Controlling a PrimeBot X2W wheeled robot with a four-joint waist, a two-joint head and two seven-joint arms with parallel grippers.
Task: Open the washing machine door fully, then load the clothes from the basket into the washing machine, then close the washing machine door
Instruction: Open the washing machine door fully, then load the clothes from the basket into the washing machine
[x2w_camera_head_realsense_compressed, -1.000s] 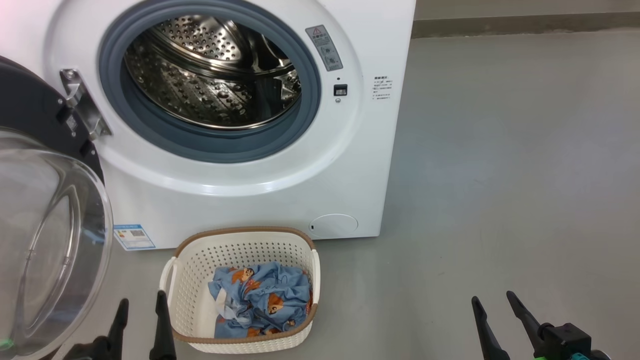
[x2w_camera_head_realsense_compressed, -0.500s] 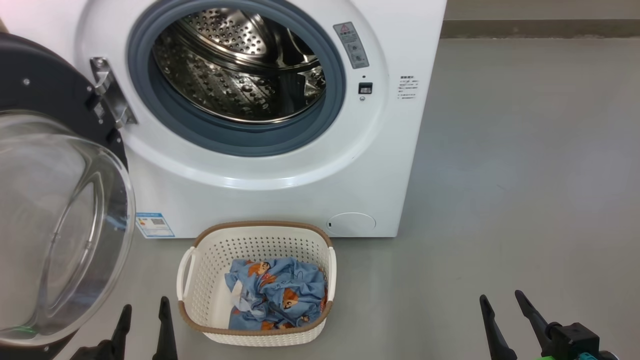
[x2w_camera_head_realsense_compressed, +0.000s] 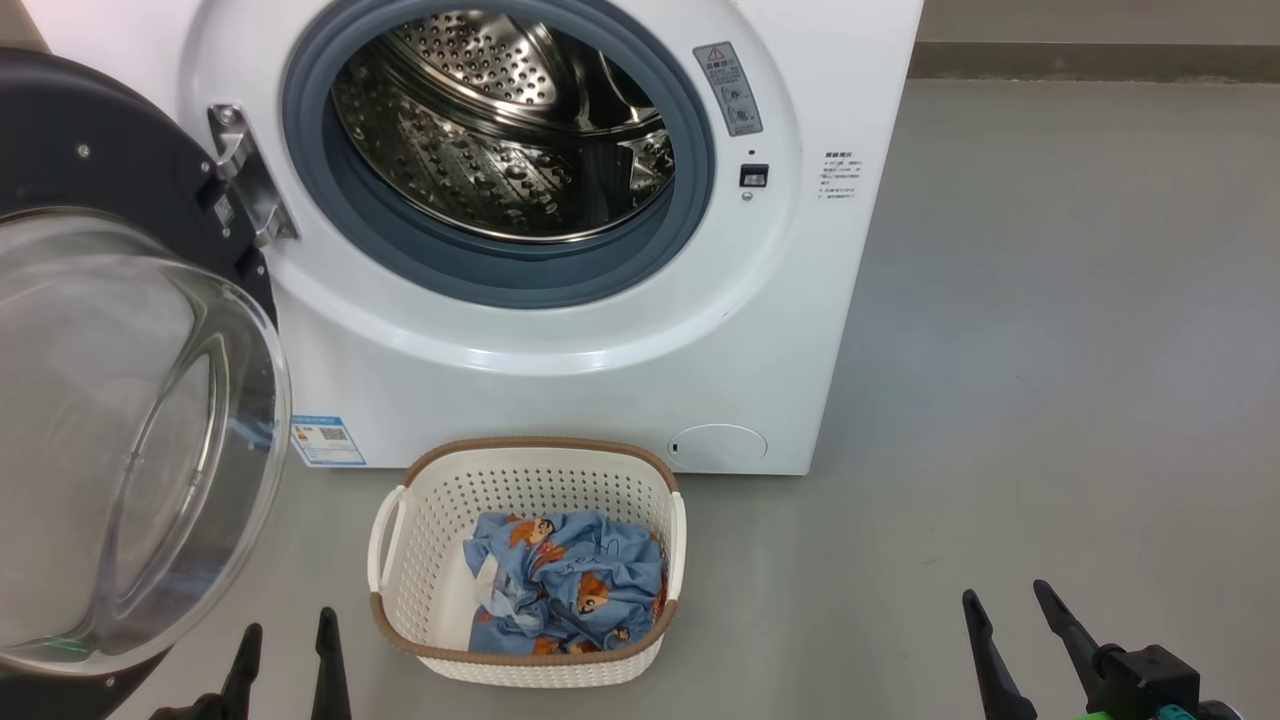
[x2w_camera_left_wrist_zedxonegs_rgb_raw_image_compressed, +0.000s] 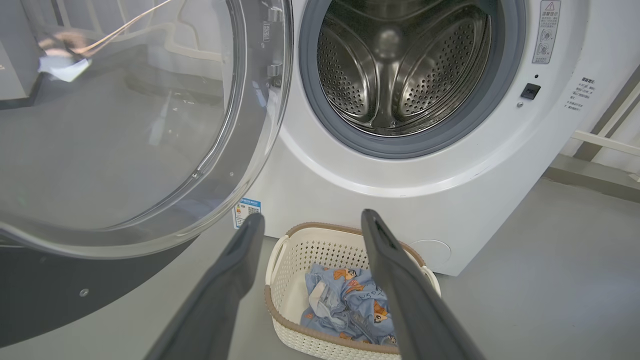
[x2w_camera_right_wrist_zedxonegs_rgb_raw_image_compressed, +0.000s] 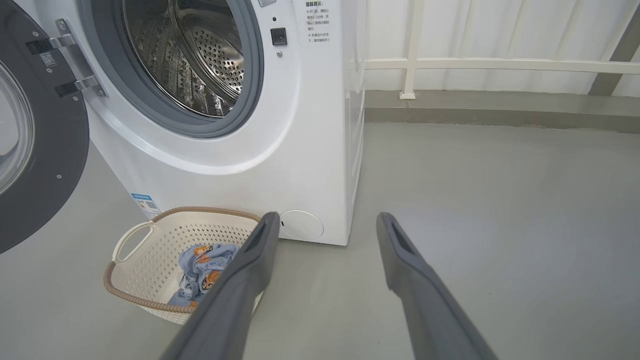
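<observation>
Hands (x2w_camera_head_realsense_compressed: 288, 620) (x2w_camera_head_realsense_compressed: 1004, 588) low, both spread, empty

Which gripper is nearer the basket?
The left gripper: it sits just left of the basket, while the right gripper hangs far off over the grey floor.

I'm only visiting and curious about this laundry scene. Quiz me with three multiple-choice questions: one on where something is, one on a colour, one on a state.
1. Where are the clothes?
A) spread on the floor
B) in the basket
C) hanging on a rail

2. What colour is the basket's rim trim?
A) brown
B) green
C) red

3. How is the washing machine door?
A) shut
B) swung open
C) lying flat on the floor

Answers:
1 B: the blue fabric lies bunched inside the basket.
2 A: a brown band runs round its top.
3 B: it stands out to the side of the washing machine, leaving the drum exposed.
</observation>
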